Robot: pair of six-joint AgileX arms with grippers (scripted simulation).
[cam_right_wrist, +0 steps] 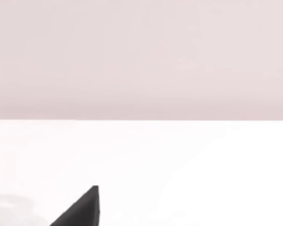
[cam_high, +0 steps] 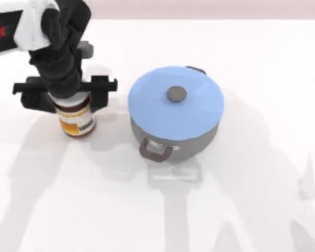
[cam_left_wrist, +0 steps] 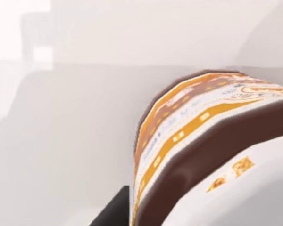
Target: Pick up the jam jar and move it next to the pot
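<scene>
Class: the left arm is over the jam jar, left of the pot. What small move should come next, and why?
Probably carry the jam jar a little toward the pot and set it down. The left gripper sits over its top, and bare table separates jar from pot. The right arm is out of the top view.

White tabletop (cam_high: 262,210) fills nearly whole top view; matte, w/ soft grey shadows across lower half. Pale pinkish-grey strip of wall (cam_high: 199,8) along far edge. Right wrist view: same pinkish wall (cam_right_wrist: 141,56) above white table surface (cam_right_wrist: 188,169). Light even, diffuse.
</scene>
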